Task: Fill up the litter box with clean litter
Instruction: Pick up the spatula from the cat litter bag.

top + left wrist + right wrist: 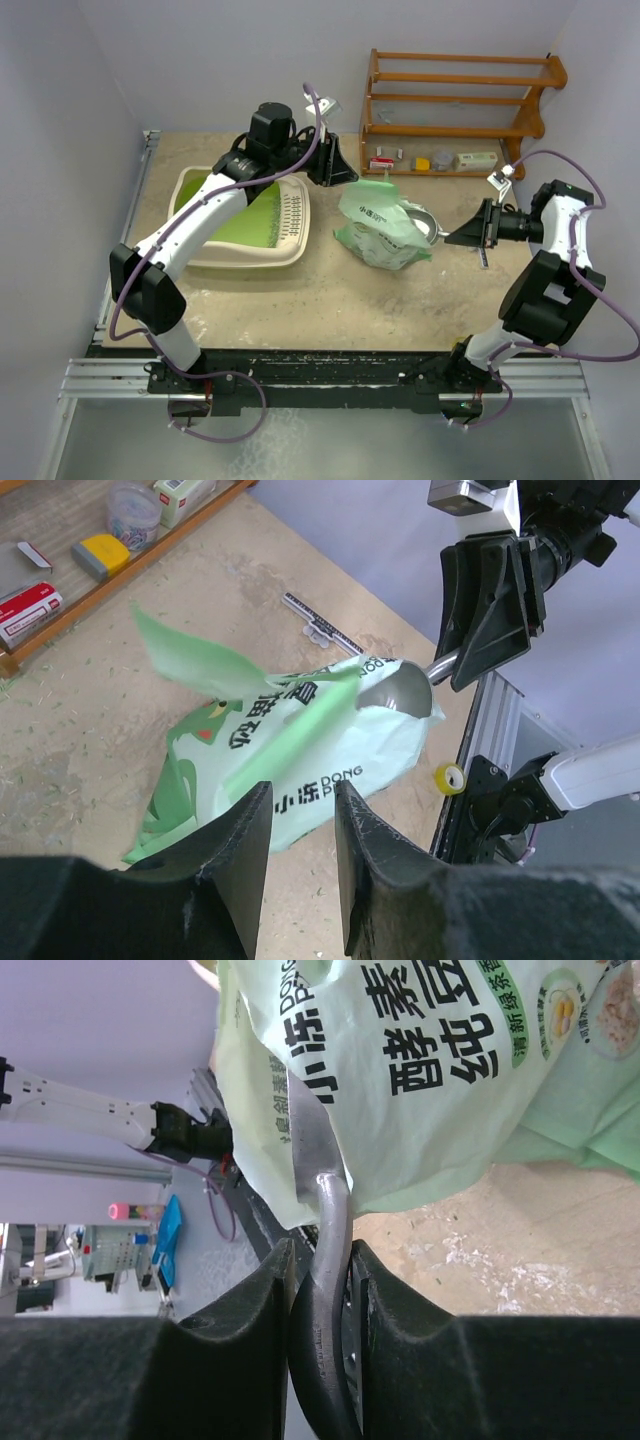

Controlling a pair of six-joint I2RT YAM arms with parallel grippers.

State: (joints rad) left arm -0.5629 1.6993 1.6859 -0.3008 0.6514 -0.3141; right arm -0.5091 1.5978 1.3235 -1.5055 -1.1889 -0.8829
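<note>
The right jaws are clenched on the thin metal handle of the scoop [312, 1140]. They grip it edge-on, and the scoop's bowl sits just inside the mouth of the bag [378, 228], which lies slumped on its side in the middle of the tabletop [330, 300]. The left jaws stand partly apart above the bag. A strip of its torn top runs up to one of them, but whether it is pinched I cannot tell. The litter box [240, 261] rests just left of the bag, under the left arm [200, 215]. The litter is hidden inside the bag, and no pellets can be made out in the box.

Several things could go wrong from here:

- **Scoop twisting:** the grip is on a narrow, smooth handle well back from the bowl. A full bowl could turn it in the jaws and scatter pellets on the tabletop between bag and box.
- **Bag mouth closing:** the bag is soft and slack. If its top edge is not truly held, the mouth may fold over the scoop, or the whole bag may slide along when the scoop pushes in.
- **Bag spilling:** a hard pull on the flap could roll the bag and pour litter out.
- **Arms meeting:** the left arm stretches across the box, so a carry from the right may run into it unless it clears the way
</note>
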